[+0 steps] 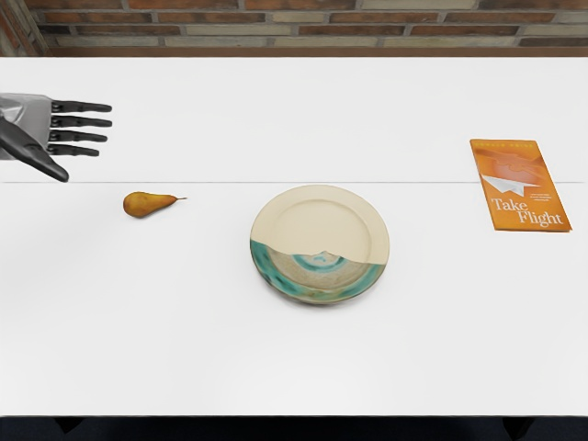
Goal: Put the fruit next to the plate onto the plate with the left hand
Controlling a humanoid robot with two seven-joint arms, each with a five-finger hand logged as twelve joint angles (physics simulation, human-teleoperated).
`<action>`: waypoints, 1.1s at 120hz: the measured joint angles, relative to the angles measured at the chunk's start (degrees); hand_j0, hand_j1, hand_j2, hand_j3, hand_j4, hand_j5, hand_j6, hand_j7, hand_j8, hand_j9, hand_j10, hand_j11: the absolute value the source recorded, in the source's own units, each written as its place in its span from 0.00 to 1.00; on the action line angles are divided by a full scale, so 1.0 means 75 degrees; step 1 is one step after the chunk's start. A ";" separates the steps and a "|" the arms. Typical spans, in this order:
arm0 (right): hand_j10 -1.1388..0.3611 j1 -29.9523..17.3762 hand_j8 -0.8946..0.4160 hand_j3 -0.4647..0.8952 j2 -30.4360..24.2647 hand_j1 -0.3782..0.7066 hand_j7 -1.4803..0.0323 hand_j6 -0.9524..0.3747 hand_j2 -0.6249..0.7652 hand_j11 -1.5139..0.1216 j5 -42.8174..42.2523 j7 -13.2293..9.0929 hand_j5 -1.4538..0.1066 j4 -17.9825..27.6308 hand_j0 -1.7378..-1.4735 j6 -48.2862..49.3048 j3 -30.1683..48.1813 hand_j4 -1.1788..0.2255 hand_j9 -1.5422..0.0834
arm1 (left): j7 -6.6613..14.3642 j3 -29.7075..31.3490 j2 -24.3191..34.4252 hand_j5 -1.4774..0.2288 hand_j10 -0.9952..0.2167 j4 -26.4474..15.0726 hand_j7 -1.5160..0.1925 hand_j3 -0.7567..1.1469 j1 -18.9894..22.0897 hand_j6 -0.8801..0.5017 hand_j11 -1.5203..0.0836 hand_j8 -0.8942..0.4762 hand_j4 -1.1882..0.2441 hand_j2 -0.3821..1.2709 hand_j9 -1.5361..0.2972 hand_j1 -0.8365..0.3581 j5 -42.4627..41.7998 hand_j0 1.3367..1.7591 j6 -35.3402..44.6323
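Setting: a rendered indoor test station with a domestic look. Evidence: a plain white table (294, 367) fills the view, and a red brick wall (276, 23) runs along its far edge at 12 o'clock. Household props: a ceramic plate (317, 225) near centre and an orange book (517, 184) titled "Take Flight" at 3 o'clock.

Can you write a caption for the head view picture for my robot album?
Left hand open above the table, near a pear beside the plate.
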 joint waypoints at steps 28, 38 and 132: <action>0.75 0.0000 0.67 0.34 0.0000 0.04 0.97 0.71 0.45 0.91 0.0000 0.0000 0.92 -0.0002 0.30 -0.0007 0.0005 0.83 0.94 | 0.0000 0.0052 -0.0174 0.86 0.82 -0.0003 0.88 0.40 -0.0061 0.63 0.94 0.65 0.83 0.23 0.83 0.99 0.0146 0.76 0.0000; 0.75 0.0000 0.67 0.34 0.0000 0.04 0.97 0.71 0.45 0.91 0.0000 0.0000 0.92 -0.0004 0.30 -0.0007 0.0005 0.83 0.94 | 0.0000 0.0044 -0.0554 0.86 0.82 -0.0008 0.88 0.40 -0.0167 0.63 0.94 0.65 0.83 0.23 0.83 0.99 0.0906 0.76 0.0000; 0.75 0.0000 0.67 0.34 0.0000 0.04 0.97 0.71 0.45 0.91 0.0000 0.0000 0.92 -0.0004 0.30 -0.0007 0.0001 0.83 0.94 | 0.0000 0.1159 -0.2221 0.86 0.81 -0.2262 0.88 0.40 -0.0363 0.63 0.94 0.64 0.82 0.23 0.83 0.98 0.8139 0.76 0.4202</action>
